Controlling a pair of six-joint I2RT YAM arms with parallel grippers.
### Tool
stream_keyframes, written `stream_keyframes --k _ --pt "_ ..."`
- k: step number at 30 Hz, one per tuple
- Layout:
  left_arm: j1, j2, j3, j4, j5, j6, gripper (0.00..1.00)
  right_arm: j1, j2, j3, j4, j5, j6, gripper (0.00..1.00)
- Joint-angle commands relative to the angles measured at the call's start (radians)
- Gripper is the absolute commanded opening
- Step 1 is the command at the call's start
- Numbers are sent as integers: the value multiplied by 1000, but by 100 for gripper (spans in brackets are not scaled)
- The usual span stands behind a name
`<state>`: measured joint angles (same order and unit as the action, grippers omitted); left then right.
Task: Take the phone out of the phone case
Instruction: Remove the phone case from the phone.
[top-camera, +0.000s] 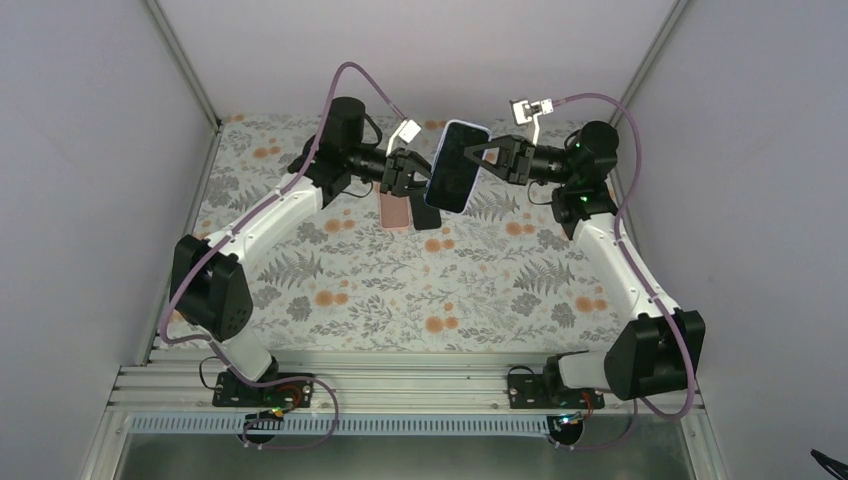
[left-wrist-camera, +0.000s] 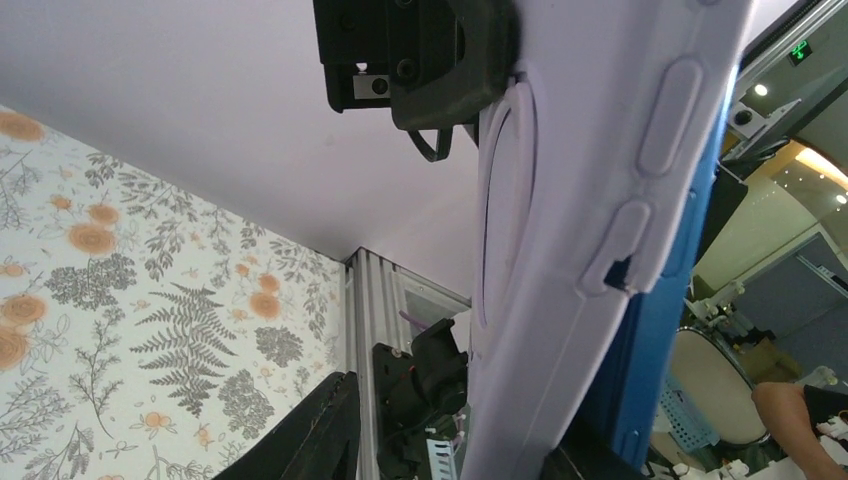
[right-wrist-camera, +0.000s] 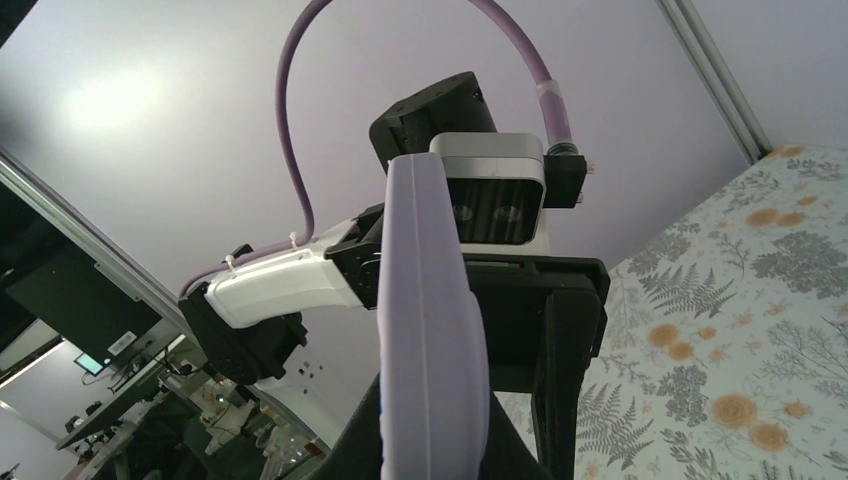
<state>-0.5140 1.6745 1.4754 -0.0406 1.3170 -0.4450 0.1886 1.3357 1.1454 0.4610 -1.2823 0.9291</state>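
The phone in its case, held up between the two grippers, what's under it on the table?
Below the cased phone, a pink flat item and a black one lie on the floral table. The left gripper and phone cover their far ends.

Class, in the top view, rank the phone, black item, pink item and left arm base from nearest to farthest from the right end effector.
1. phone, in the right end effector.
2. black item, lying below-left.
3. pink item, just beyond it.
4. left arm base, near edge.
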Motion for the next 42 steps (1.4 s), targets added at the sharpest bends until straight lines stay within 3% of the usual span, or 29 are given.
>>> stream_keyframes --k 1,12,17,27,31,37,42 --pt "-54 5 43 116 -52 -35 39 102 25 -19 -165 -112 -127 4" --pt "-79 3 5 216 -40 -127 37 100 87 -24 -149 -135 -98 4" --pt "-78 -1 -70 360 -32 -261 29 93 132 25 -213 -137 -139 4" --pt "-53 -16 -150 433 -56 -345 13 42 211 188 -431 -88 -273 5" --pt "-28 -12 -189 488 -72 -415 3 13 224 219 -467 -53 -295 24" --pt "-10 0 -193 479 -90 -427 2 -52 263 331 -579 -8 -360 49" --pt "9 16 -199 467 -112 -439 2 -90 268 433 -748 104 -529 73"
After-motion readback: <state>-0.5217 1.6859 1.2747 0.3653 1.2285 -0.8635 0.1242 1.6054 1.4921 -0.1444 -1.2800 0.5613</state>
